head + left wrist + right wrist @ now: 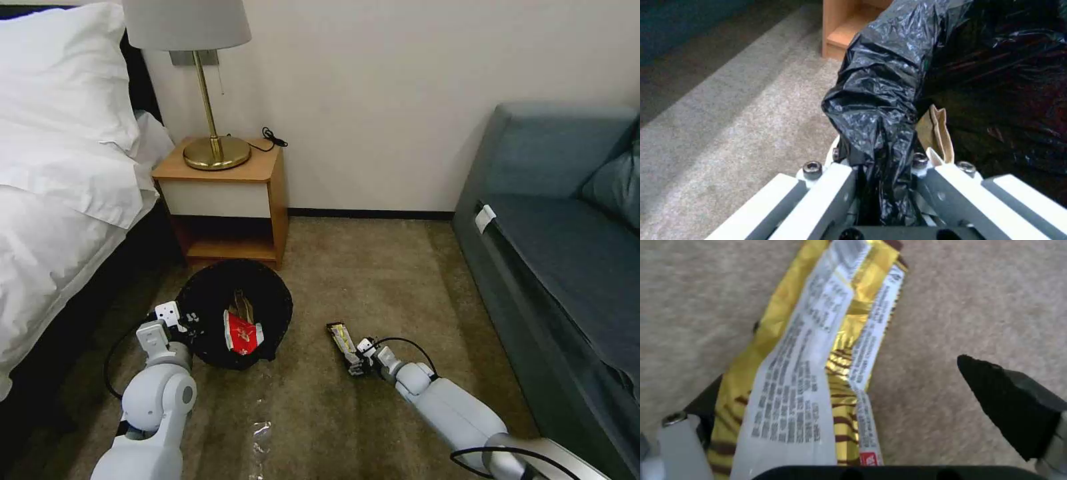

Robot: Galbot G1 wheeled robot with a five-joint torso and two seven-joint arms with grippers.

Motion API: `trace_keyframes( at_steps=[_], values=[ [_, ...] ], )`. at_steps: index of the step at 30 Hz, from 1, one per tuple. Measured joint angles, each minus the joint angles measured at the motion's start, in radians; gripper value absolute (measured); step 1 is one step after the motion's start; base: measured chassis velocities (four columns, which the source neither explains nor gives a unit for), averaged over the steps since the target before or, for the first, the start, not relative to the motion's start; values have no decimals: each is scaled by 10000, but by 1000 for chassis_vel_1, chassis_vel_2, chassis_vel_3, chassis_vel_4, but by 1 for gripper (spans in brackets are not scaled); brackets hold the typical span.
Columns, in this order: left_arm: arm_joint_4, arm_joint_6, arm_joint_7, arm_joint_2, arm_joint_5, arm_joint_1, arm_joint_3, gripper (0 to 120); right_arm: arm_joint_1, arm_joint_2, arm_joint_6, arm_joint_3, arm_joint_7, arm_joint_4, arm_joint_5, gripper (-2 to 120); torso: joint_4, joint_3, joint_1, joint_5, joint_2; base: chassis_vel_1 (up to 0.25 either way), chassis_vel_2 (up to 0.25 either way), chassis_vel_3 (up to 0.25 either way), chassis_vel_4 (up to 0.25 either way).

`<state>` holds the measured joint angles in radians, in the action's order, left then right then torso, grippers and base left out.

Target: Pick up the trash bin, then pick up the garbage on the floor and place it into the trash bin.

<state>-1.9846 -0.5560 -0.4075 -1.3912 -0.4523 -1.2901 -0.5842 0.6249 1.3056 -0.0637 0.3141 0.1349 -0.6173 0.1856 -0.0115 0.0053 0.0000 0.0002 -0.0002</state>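
Observation:
The trash bin (207, 297), lined with a black bag, is tipped so its opening faces me, in front of the nightstand. My left gripper (189, 323) is shut on its rim; in the left wrist view the fingers (835, 186) pinch the bunched black liner (876, 110). Inside lie a red-and-white wrapper (243, 335) and a tan paper bag (241, 308) (937, 133). On the carpet to the right lies a flat yellow and dark snack wrapper (340, 337) (818, 350). My right gripper (351, 360) (840, 373) is open at the wrapper's near end, one finger on each side.
A wooden nightstand (227, 200) with a brass lamp (215, 150) stands behind the bin. The bed (60, 200) runs along the left, a blue sofa (560, 253) along the right. A shiny clear piece of litter (260, 437) lies on the carpet between my arms.

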Motion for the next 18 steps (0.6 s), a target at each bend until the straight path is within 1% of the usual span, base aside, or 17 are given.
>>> trace_keyframes(
  at_steps=[1,4,7,11,18],
  values=[
    [0,0,0,0,0,0,0,2,0,0,0,0,0,0,0,100,0,0,0,0,0,0,0,0,0],
    [-11,22,-1,-8,16,22,-6,2,-105,277,-29,-394,-110,647,-445,100,-2,-3,-1,-3,8,0,0,0,0],
    [-35,23,-3,-6,16,50,-8,2,-126,365,-94,-562,-110,867,-565,100,0,-4,-1,-1,9,0,0,0,0],
    [-56,25,-14,-4,16,82,-9,2,-144,531,-476,-984,96,1476,-742,100,0,-4,-1,-1,11,0,0,0,0],
    [-49,38,-27,-26,15,173,-1,2,-76,551,-592,-1267,140,1580,-752,100,1,0,-1,1,6,0,0,0,0]
  ],
)
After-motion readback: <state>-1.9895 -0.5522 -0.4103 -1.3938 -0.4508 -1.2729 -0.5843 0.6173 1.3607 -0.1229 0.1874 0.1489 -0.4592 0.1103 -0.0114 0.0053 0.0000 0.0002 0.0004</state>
